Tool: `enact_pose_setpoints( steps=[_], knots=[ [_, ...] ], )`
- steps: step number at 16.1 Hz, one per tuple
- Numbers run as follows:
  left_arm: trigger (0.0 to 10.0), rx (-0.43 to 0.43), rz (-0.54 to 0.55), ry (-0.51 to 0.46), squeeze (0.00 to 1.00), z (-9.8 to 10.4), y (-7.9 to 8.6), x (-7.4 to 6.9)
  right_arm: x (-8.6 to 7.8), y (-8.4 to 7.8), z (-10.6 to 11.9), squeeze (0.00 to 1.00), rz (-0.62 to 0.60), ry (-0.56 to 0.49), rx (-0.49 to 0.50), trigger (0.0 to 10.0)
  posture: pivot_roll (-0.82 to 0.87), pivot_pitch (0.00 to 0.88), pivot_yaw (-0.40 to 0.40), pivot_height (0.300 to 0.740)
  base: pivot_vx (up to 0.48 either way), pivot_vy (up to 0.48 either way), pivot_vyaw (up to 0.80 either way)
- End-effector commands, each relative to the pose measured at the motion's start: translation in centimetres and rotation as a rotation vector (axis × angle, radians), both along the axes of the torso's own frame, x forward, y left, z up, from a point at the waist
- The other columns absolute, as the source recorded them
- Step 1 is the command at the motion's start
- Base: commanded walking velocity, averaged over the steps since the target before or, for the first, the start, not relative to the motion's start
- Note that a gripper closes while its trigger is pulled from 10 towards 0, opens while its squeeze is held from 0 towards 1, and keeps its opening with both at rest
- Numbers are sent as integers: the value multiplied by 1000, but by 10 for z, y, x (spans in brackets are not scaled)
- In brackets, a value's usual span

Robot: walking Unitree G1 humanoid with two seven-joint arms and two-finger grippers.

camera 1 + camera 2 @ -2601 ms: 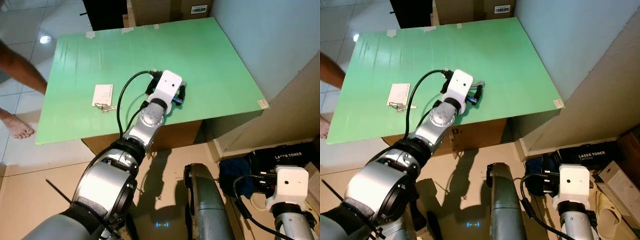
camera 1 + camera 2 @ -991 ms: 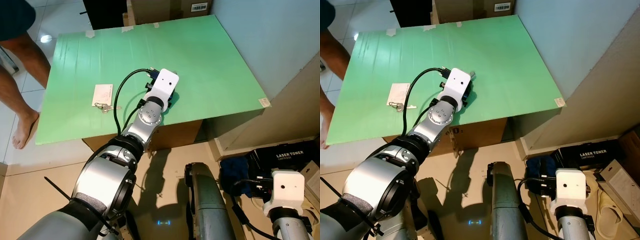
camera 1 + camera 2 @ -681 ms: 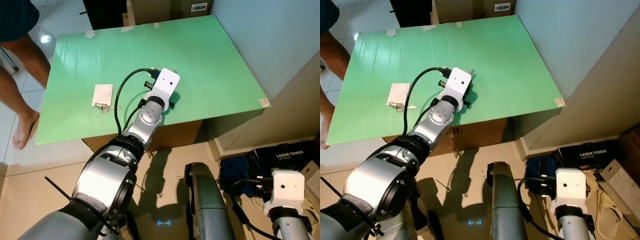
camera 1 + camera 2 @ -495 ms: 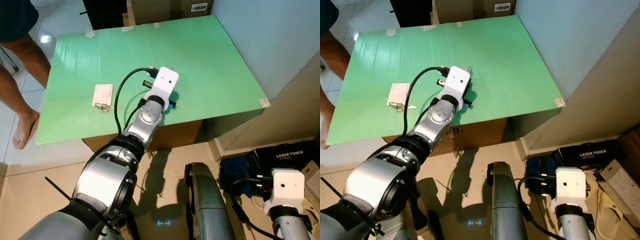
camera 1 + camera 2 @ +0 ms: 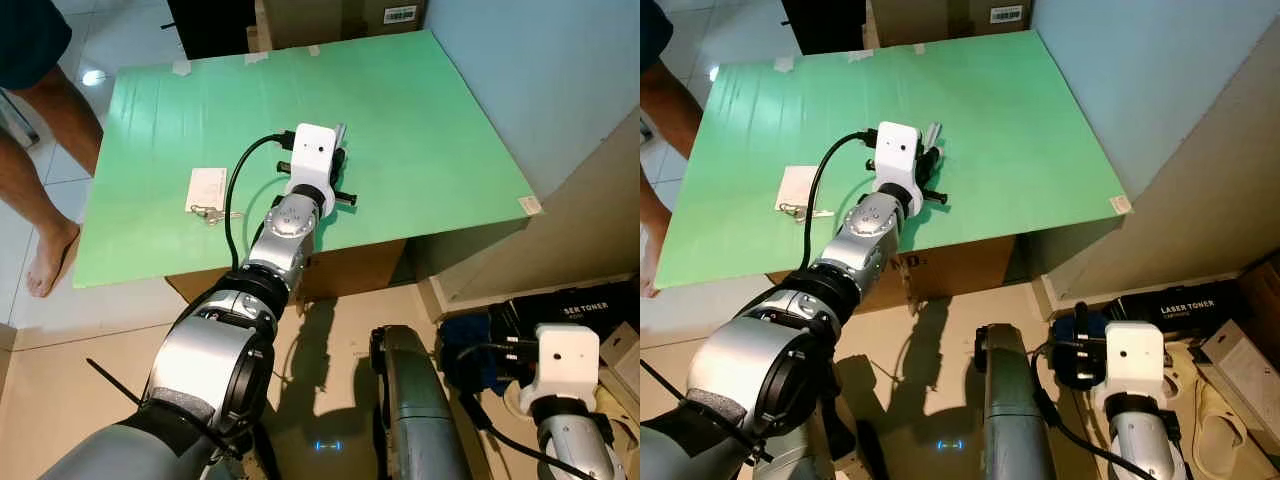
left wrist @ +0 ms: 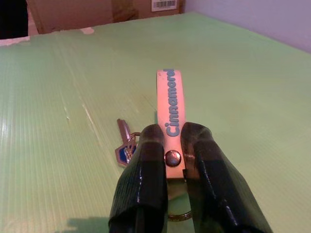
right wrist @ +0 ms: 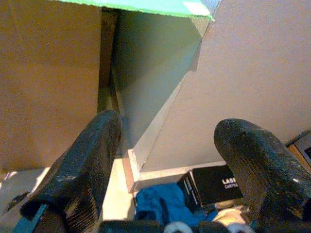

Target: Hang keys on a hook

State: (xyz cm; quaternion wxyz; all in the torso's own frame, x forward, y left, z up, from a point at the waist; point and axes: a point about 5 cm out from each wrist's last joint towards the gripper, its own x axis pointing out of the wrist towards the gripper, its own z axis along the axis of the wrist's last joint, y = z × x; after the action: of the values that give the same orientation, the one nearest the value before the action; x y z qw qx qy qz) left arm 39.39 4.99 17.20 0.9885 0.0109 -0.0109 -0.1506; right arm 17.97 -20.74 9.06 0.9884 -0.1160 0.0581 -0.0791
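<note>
While the left arm is reaching out over the green table (image 5: 430, 130), a second bunch of keys (image 5: 208, 213) is lying on a white card (image 5: 205, 188) near the table's left edge, well apart from the arm. A person's bare leg (image 5: 45, 190) is standing on the tiled floor just beyond that edge. Cardboard boxes (image 5: 340, 18) are sitting behind the far end of the table, and a grey wall (image 5: 560, 70) is running along its right side. Nothing is lying between the arm and the open green surface ahead of it.

The left claw (image 6: 171, 141) is clenching a pale pink key strap (image 6: 171, 104) printed with blue letters, its two black fingers (image 6: 146, 165) pressing the strap from both sides near a metal rivet. The strap is sticking forward past the fingertips, above the table. A blue-headed key (image 6: 125, 145) is lying on the table just beside the strap, joined to its ring.

The right claw (image 7: 170, 160) is hanging low beside the table with its fingers spread wide apart, over a blue cloth (image 7: 158, 204) and a black toner box (image 7: 216, 182) on the floor.

Compared with half a second ago, the left wrist is sitting farther left and farther onto the table, and its claw is now pointing away from the robot.
</note>
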Motion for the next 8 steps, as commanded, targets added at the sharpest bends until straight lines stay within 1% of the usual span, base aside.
enact_pose_setpoints(
  steps=[1, 3, 5, 7, 8],
  knots=[
    [0, -21, -10, 6, 0, 0, 3, 0, -2, -2, -5, 0, -2, 21, -4, 10000, -397, 164, 35, 543, 0, 0, 0],
    [0, -22, -19, -8, 0, 1, 6, 0, 3, -1, -4, 0, -1, 10, -2, 10000, -389, 163, 39, 543, 0, 0, 0],
    [0, 40, -27, -42, 0, -3, 16, -2, 9, -1, -3, 0, -2, -5, 3, 10000, -371, 153, 46, 543, 0, 0, 0],
    [0, 56, -31, -48, 0, -6, 23, -3, 13, 0, -3, 0, 3, -10, 8, 10000, -356, 146, 47, 543, 0, 0, 0],
    [0, 52, -28, -55, 0, -3, 28, -2, 15, 2, -3, 0, 8, -14, 10, 10000, -344, 140, 48, 543, 0, 0, 0]
  ],
)
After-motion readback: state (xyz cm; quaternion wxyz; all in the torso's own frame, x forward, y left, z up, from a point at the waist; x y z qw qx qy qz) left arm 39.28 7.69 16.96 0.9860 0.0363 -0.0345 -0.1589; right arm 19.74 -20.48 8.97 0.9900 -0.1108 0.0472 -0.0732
